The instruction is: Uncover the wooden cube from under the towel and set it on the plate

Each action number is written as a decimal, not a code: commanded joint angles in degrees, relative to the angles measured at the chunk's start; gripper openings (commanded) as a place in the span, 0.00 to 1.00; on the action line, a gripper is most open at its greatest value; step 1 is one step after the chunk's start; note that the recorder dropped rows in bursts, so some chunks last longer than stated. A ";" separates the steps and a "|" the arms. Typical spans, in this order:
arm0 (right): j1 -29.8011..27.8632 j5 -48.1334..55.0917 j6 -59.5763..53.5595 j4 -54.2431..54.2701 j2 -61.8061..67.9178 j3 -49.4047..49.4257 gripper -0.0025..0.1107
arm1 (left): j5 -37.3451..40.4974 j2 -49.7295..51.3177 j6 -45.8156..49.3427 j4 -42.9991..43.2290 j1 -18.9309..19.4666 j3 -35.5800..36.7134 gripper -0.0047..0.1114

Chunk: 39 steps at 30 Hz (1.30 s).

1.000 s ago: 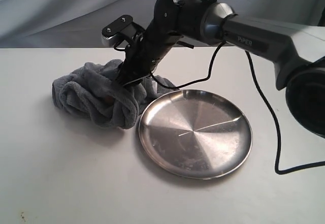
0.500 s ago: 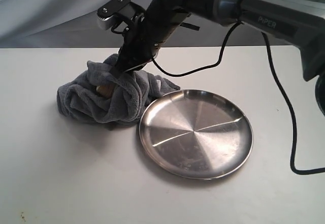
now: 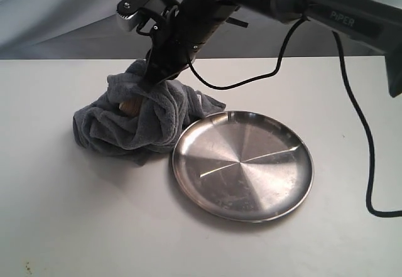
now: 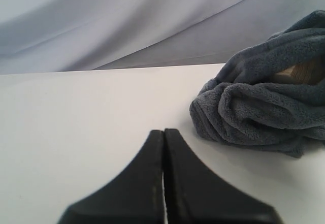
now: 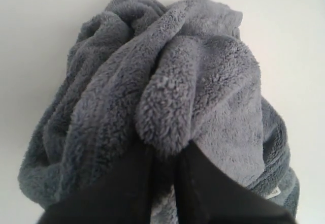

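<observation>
The dark grey towel [image 3: 138, 123] lies bunched on the white table, left of the round steel plate [image 3: 242, 164]. My right gripper [image 3: 151, 81] is shut on a fold at the top of the towel [image 5: 167, 82] and holds it raised. A tan corner of the wooden cube [image 3: 129, 107] peeks out under the lifted fold; the left wrist view also shows the cube [image 4: 302, 72] inside the towel [image 4: 254, 107]. My left gripper [image 4: 163, 132] is shut with nothing in it, held well above the bare table and well apart from the towel.
The white table [image 3: 75, 227] carries only the towel and plate. A black cable [image 3: 358, 132] hangs from the right arm past the plate's right side. A grey cloth backdrop [image 3: 63, 13] stands behind the table.
My right gripper closed on the towel's top fold and rose, pulling the cloth up. A tan corner of the cube has come into sight beneath it.
</observation>
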 commanded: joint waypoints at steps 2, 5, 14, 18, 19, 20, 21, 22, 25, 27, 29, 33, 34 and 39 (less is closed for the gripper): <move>1.20 -8.26 -2.46 0.91 -1.43 -0.45 0.02 | -0.41 -0.22 -0.28 0.00 -0.28 0.29 0.04; 1.88 -8.26 -2.59 0.57 -0.85 -0.45 0.02 | -0.41 -0.22 -0.28 0.00 -0.28 0.29 0.04; 3.98 -12.28 -4.26 0.38 5.34 -0.45 0.02 | -0.41 -0.22 -0.09 0.00 -0.28 0.29 0.04; 5.23 -14.98 -5.85 0.38 6.03 -0.45 0.02 | -0.41 -0.22 -0.09 0.00 -0.28 0.29 0.04; 5.57 -16.41 -5.85 0.38 5.74 -0.45 0.02 | -0.41 -0.22 -0.09 0.00 -0.28 0.29 0.04; 5.71 -18.05 -5.85 0.38 5.37 -0.45 0.02 | -0.41 -0.22 -0.09 0.00 -0.28 0.29 0.04; 5.93 -19.71 -5.85 0.38 5.11 -0.45 0.02 | -0.41 -0.22 -0.09 0.00 -0.28 0.29 0.04; 6.24 -20.98 -5.85 0.38 5.09 -0.45 0.02 | -0.41 -0.22 -0.09 0.00 -0.28 0.29 0.04; 6.92 -20.60 -5.85 0.60 4.82 -0.45 0.02 | -0.41 -0.22 -0.09 0.00 -0.28 0.29 0.04; 7.29 -17.28 -8.05 0.60 4.71 -0.45 0.02 | -0.41 -0.22 -0.09 0.00 -0.28 0.29 0.04; 7.66 -13.95 -11.02 0.13 4.31 -0.45 0.02 | -0.41 -0.22 -0.19 0.00 -0.28 0.29 0.04; 7.77 -12.86 -11.15 -2.56 2.48 -0.45 0.02 | -0.41 -0.22 -0.19 0.00 -0.28 0.29 0.04; 7.77 -12.86 -10.81 -4.02 1.82 -0.45 0.02 | -0.41 -0.22 -0.19 0.00 -0.28 0.29 0.04; 7.66 -12.14 -6.11 -11.89 -2.04 -0.45 0.02 | -0.41 -0.22 -0.08 0.00 -0.28 0.29 0.04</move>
